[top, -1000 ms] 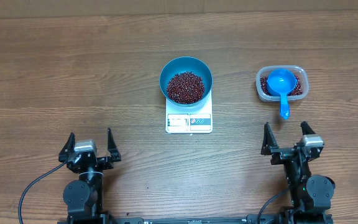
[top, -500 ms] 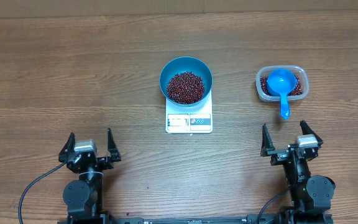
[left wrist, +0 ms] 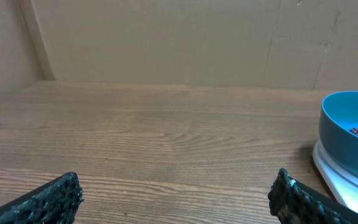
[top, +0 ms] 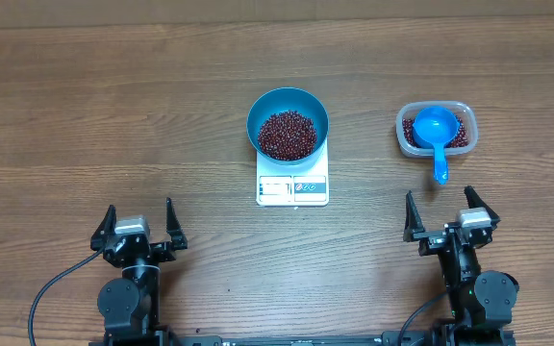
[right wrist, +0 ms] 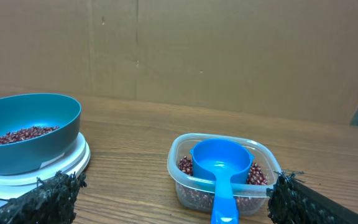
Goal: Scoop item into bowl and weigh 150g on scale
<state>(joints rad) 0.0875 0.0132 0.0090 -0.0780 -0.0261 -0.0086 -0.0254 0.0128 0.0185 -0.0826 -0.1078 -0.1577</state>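
We see both hands parked at the near edge of the table (top: pixel 85 106), well apart from each other. The left hand (top: pixel 140 209) has its fingers spread wide and grips nothing, with only bare wood between them in its wrist view. The right hand (top: pixel 441 196) is the same: fingers spread wide, nothing gripped. The scale (top: pixel 292 188) sits mid-table, its display strip on the near edge, facing the arms and uncovered. The bowl (top: pixel 288 97) stands upright on the scale's far part, with its rim passing the scale's far edge. The beans (top: pixel 287 135) lie as a heap in the bowl's bottom, well below the rim. More beans are in the clear tub (top: pixel 400 127), right of the bowl and well apart from it, with bare wood between. The blue scoop (top: pixel 435 126) rests cup-up in the tub on the beans. Its handle sticks out over the tub's near rim and points toward the right hand; the handle tip is near the fingertips, not touching. For open room, the left half of the table is bare wood from the left hand out to the far edge. A bare strip runs between both hands and the scale. A bare band lies behind the bowl and tub up to the far edge, where a brown board wall (left wrist: pixel 166 37) rises. A cable (top: pixel 51 288) trails off the left hand at the near edge.
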